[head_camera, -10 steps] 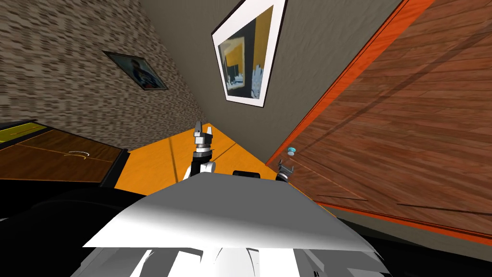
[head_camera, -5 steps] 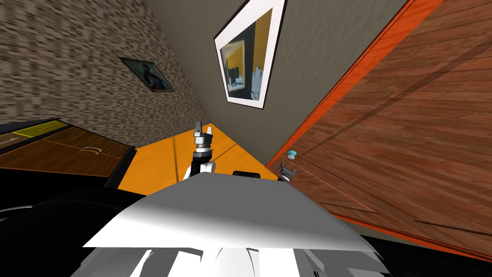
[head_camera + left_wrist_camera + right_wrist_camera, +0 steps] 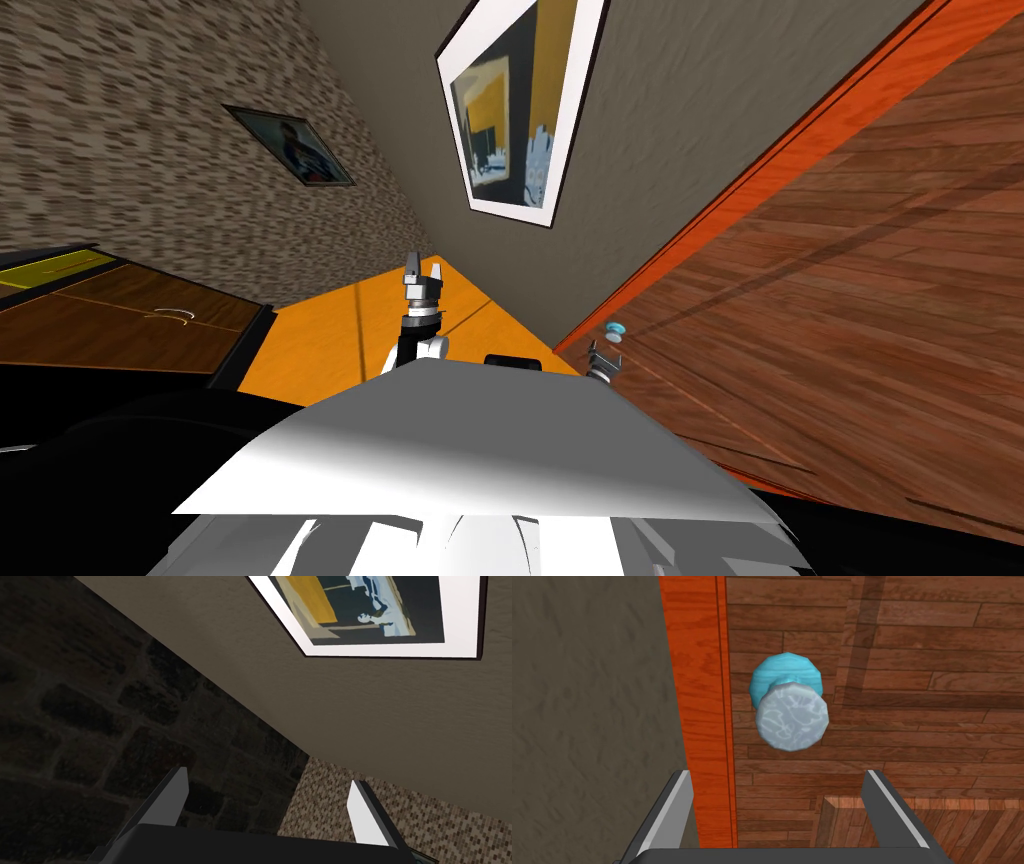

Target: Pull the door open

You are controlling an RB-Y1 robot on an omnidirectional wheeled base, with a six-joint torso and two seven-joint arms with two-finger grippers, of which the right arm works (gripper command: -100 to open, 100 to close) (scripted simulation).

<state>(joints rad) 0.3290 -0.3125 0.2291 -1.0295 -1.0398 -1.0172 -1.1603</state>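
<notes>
I turned, right claw [image 3: 777,774] spread facing knob [image 3: 792,719]

Orange floor [image 3: 320,340]; brown cabinet [image 3: 130,330]

Door [image 3: 850,300]: brown wood planks, recessed panel, edge lying against orange frame [image 3: 704,701]. Knob [image 3: 792,717]: round, pale grey marbled face on turquoise base, projecting from door just beside frame.
</notes>
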